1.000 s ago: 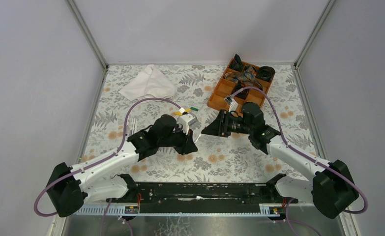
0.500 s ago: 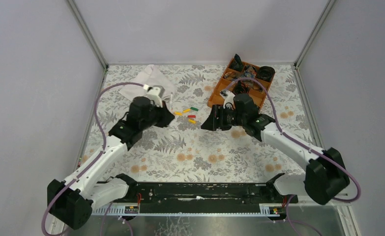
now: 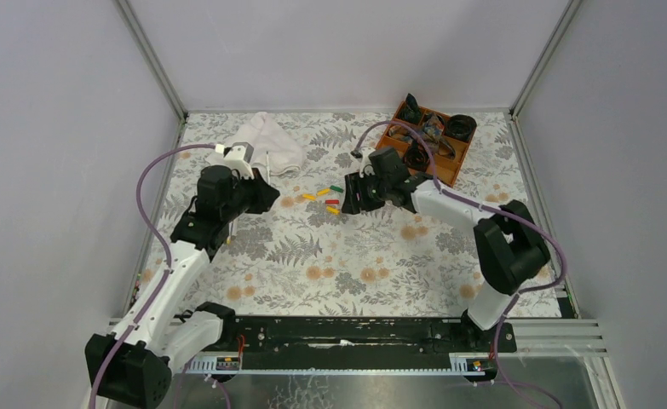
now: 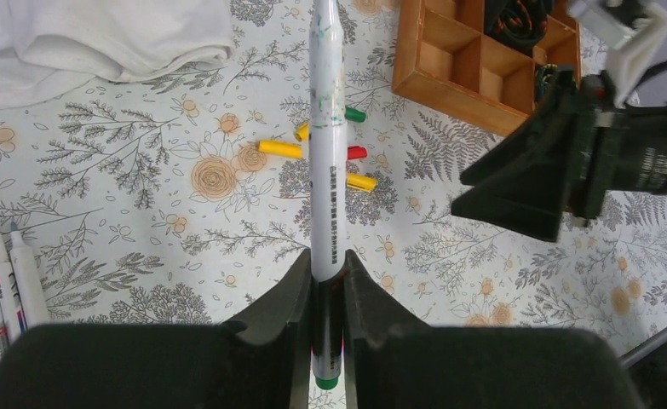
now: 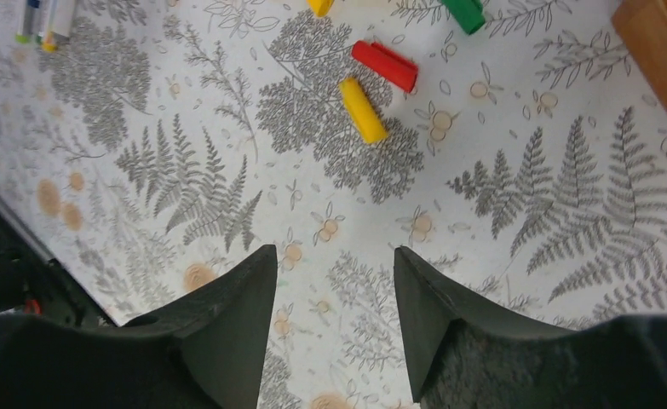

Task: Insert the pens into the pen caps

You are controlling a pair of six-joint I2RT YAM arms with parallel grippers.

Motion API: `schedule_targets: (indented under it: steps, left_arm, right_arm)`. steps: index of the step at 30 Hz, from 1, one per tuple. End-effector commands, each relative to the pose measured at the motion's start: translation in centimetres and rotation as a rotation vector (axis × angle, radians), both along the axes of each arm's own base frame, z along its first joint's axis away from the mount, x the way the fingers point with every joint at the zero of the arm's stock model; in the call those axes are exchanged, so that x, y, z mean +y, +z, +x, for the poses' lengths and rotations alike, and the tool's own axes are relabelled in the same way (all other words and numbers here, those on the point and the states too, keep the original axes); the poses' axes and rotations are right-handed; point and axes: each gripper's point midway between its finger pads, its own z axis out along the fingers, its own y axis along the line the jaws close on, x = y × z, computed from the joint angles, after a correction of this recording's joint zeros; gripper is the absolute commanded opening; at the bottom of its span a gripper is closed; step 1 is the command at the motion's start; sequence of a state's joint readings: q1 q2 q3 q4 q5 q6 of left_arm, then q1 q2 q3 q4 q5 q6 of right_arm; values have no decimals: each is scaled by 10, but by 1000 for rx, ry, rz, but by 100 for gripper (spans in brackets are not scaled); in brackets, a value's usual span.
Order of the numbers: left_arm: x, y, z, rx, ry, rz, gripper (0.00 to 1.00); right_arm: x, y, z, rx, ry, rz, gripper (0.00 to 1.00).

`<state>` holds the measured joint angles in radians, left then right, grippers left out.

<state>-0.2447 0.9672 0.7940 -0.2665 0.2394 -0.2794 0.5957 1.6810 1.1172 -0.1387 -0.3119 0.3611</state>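
Observation:
My left gripper (image 4: 328,273) is shut on a white-barrelled pen (image 4: 328,153) with a green end, which points up and toward the back. In the top view this gripper (image 3: 261,194) is left of the caps. Several caps lie on the floral mat: green (image 4: 355,114), red (image 4: 357,152), two yellow (image 4: 279,149) (image 4: 361,181), and one yellow half hidden behind the pen. My right gripper (image 5: 334,256) is open and empty, just right of the caps (image 3: 351,198). It sees the red cap (image 5: 385,66), a yellow cap (image 5: 364,110) and the green cap (image 5: 464,13).
Three more pens (image 4: 6,273) lie side by side at the mat's left. A white cloth (image 3: 261,143) is at the back left. An orange-brown compartment tray (image 3: 398,145) holding black coiled bands stands at the back right, close behind my right arm.
My left gripper has swung from beside the caps to the back left with the pen. My right gripper has moved back and down, closer to the caps.

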Motion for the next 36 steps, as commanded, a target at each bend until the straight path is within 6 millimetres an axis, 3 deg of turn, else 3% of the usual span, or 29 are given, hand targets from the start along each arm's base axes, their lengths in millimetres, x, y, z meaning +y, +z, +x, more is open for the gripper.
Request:
schedule_targets:
  steps: [1, 6, 11, 19, 36]
  left_arm:
    - [8, 12, -1, -65, 25, 13, 0]
    - [11, 17, -3, -100, 39, 11, 0]
    - [8, 10, 0, -62, 26, 16, 0]
    - [6, 9, -1, -59, 16, 10, 0]
    - [7, 7, 0, -54, 17, 11, 0]
  right_arm:
    - [12, -1, 24, -101, 56, -80, 59]
    - [27, -15, 36, -107, 93, -115, 57]
    - [38, -27, 44, -119, 131, -167, 55]
    - [48, -50, 40, -106, 207, -219, 51]
    - [47, -76, 42, -170, 267, -387, 51]
